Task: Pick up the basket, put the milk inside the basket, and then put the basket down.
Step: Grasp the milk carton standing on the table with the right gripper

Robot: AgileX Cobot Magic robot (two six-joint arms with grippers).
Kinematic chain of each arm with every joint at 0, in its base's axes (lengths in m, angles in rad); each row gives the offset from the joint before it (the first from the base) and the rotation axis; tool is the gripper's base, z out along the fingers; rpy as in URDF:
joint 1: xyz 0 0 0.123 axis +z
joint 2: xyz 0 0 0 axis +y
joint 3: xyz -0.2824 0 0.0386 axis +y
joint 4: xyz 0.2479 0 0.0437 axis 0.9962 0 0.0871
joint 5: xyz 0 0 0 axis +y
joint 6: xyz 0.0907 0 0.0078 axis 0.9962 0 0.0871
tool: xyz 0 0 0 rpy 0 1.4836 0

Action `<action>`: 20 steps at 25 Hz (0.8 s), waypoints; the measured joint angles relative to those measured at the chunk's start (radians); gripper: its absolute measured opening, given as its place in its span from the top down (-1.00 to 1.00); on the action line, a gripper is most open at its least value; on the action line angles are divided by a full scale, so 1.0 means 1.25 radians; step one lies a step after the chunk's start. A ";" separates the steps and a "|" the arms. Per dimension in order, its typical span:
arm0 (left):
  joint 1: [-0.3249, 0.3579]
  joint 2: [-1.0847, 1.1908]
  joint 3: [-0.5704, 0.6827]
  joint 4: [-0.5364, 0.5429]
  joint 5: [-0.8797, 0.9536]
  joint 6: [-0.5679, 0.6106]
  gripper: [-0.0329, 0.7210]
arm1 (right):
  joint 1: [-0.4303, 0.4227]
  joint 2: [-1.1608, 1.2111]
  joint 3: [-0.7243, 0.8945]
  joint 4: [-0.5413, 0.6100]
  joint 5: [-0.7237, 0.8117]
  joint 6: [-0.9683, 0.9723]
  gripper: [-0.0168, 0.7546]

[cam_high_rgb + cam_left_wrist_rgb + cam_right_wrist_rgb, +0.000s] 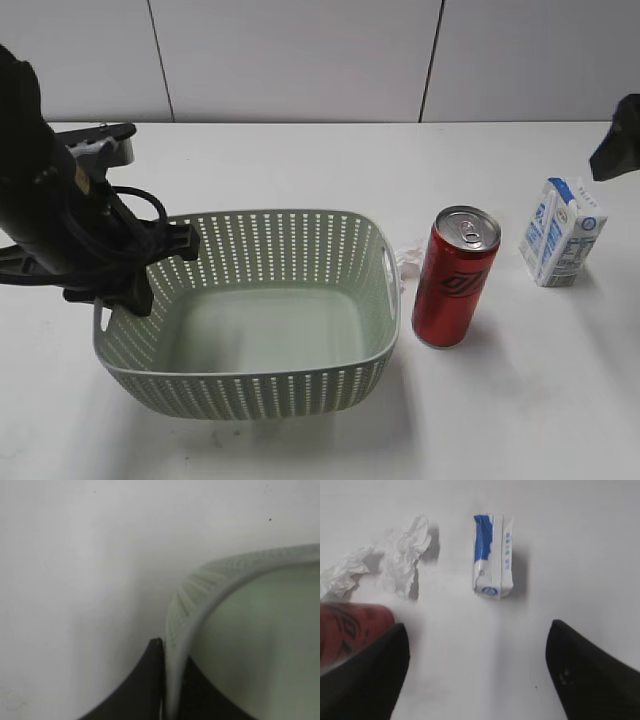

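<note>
Lab: bare white table, panelled wall

Red can, crumpled tissue, table

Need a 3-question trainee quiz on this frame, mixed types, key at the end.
1. True or false: the milk is already inside the basket.
2. Which gripper has its fingers on either side of the basket wall? A) left B) right C) neither
3. Fill in: standing between basket and milk is a red ____.

Key:
1. False; it stands on the table, right of the can.
2. A; the left gripper straddles the rim, while the right gripper hangs open above the milk.
3. can
</note>
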 joint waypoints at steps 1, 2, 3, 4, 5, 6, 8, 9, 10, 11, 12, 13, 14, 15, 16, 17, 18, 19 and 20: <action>0.000 0.000 0.000 0.002 0.000 0.000 0.91 | 0.000 0.039 -0.026 -0.002 0.000 -0.003 -0.78; 0.000 0.000 0.000 0.003 0.000 0.000 0.91 | 0.000 0.069 -0.046 -0.006 0.000 -0.005 -0.78; 0.000 0.000 0.000 0.003 0.000 0.000 0.91 | 0.000 0.103 -0.068 -0.012 -0.001 -0.006 -0.78; 0.000 0.000 0.000 0.003 0.000 0.000 0.91 | 0.000 0.135 -0.086 -0.020 -0.001 -0.006 -0.78; 0.000 0.000 0.000 0.003 -0.001 0.000 0.91 | 0.000 0.160 -0.098 -0.030 -0.001 -0.007 -0.77; 0.000 0.000 0.000 0.003 -0.001 0.000 0.91 | 0.000 0.187 -0.109 -0.039 -0.001 -0.007 -0.77; 0.000 0.000 0.000 0.003 -0.001 0.000 0.91 | 0.000 0.237 -0.122 -0.057 -0.002 -0.009 -0.77; 0.000 0.000 0.000 0.003 -0.001 0.000 0.91 | 0.000 0.255 -0.124 -0.057 -0.004 -0.009 -0.77; 0.000 0.000 0.000 0.003 -0.001 0.000 0.91 | 0.000 0.275 -0.126 -0.057 -0.010 -0.009 -0.77; 0.000 0.000 0.000 0.003 -0.001 0.000 0.91 | 0.000 0.294 -0.127 -0.057 -0.021 -0.009 -0.76; 0.000 0.000 0.000 0.003 -0.002 0.000 0.91 | 0.000 0.307 -0.127 -0.057 -0.032 -0.009 -0.76; 0.000 0.000 0.000 0.003 -0.002 0.000 0.91 | 0.000 0.321 -0.127 -0.061 -0.041 -0.010 -0.75; 0.000 0.000 0.000 0.003 -0.002 0.000 0.91 | 0.000 0.334 -0.128 -0.061 -0.050 -0.010 -0.74; 0.000 0.000 0.000 0.003 -0.003 0.000 0.91 | 0.000 0.346 -0.129 -0.061 -0.058 -0.010 -0.73; 0.000 0.000 0.000 0.003 -0.004 0.000 0.91 | 0.000 0.355 -0.129 -0.057 -0.064 -0.010 -0.72; 0.000 0.000 0.000 0.003 -0.004 0.000 0.91 | 0.000 0.363 -0.129 -0.057 -0.066 -0.010 -0.70; 0.000 0.000 0.000 0.003 -0.004 0.000 0.91 | 0.000 0.369 -0.129 -0.057 -0.070 -0.010 -0.66; 0.000 0.000 0.000 0.003 -0.005 0.000 0.91 | 0.000 0.372 -0.129 -0.057 -0.073 -0.010 -0.63; 0.000 0.000 0.000 0.003 -0.005 0.000 0.91 | 0.000 0.375 -0.129 -0.057 -0.075 -0.011 -0.58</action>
